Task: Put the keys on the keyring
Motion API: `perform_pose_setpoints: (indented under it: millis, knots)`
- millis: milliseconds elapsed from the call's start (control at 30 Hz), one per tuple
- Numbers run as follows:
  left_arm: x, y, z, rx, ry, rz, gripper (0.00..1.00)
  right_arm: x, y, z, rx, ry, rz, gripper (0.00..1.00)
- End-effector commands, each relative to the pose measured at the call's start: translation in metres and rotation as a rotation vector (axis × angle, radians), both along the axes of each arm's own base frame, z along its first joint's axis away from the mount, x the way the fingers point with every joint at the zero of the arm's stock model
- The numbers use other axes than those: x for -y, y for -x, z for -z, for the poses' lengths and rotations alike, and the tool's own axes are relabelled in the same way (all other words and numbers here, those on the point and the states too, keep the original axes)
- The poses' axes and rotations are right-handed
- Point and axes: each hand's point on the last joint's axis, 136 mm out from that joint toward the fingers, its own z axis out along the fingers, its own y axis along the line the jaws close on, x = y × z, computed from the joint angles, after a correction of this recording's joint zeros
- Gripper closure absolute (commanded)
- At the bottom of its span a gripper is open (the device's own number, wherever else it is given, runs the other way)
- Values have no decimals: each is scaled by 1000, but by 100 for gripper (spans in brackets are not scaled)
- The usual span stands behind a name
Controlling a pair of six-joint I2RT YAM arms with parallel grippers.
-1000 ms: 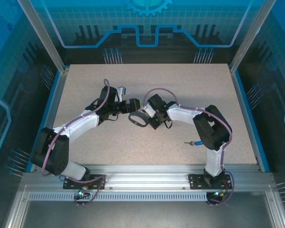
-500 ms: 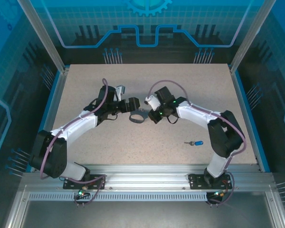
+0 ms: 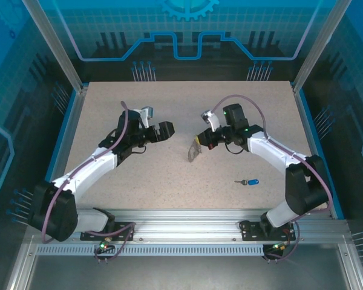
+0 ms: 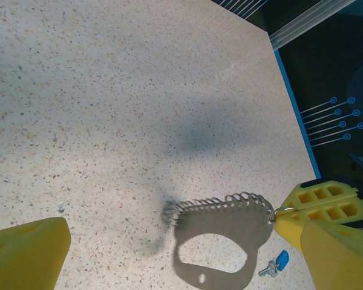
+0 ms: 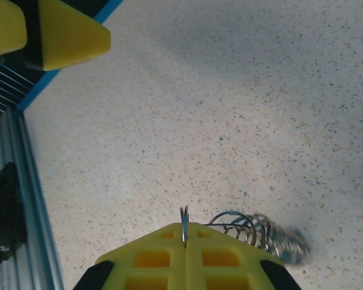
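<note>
A robot lab cell: aluminium frame (image 3: 187,217), blue circuit-print panels (image 3: 109,30).

Bright even light, seemingly from overhead, casts soft shadows on the table (image 4: 109,90); close foregrounds blur.

The two arms draw apart over the middle of the table (image 3: 109,109). The left gripper (image 3: 165,130) edges back to the left. The right gripper (image 3: 201,141) rises and moves toward the far side, its arm stretching out and its elbow sliding toward the right edge. The keyring (image 3: 194,151), a second ago a flat oval between the two sets of fingers, travels with the right gripper and now hangs edge-on from its pinched fingertips.
</note>
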Motion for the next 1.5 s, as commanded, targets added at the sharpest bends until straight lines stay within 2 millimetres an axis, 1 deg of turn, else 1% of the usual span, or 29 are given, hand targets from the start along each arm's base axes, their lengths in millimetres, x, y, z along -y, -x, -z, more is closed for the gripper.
perform_pose_setpoints:
  millis: [0, 100, 233, 367, 467, 533, 600, 800, 867, 1000, 1133, 1233, 1333, 1467]
  knots:
    - [-6, -2, -13, 60, 19, -28, 1, -2, 4, -29, 33, -127, -33, 100]
    - [2, 1, -16, 75, 35, 24, 1, 1, 5, -39, 43, -181, -37, 100]
    - [18, 5, -27, 94, 86, 121, 6, 2, 8, -58, 60, -239, -46, 100]
    - [36, 7, -52, 131, 163, 227, 11, 0, 10, -80, 74, -302, -58, 100]
    - [46, 7, -69, 153, 198, 286, 16, -2, 13, -91, 75, -338, -68, 100]
    - [52, 7, -80, 164, 221, 330, 20, -3, 14, -94, 83, -356, -85, 100]
    - [60, 8, -91, 177, 253, 382, 26, -5, 15, -98, 87, -375, -100, 100]
    - [76, 10, -109, 204, 338, 493, 41, -8, 13, -102, 82, -394, -131, 100]
    - [81, 9, -110, 203, 358, 513, 45, -8, 12, -104, 85, -399, -139, 100]
    - [91, 10, -111, 209, 377, 554, 49, -7, 7, -108, 92, -413, -145, 100]
    - [100, 13, -110, 216, 385, 582, 50, -6, 3, -109, 85, -429, -151, 100]
    - [107, 16, -104, 208, 384, 599, 50, -3, 3, -108, 76, -434, -149, 100]
    - [114, 19, -101, 203, 388, 617, 54, -1, 5, -109, 72, -436, -145, 100]
    - [120, 22, -100, 202, 393, 639, 55, 1, 5, -114, 98, -448, -143, 100]
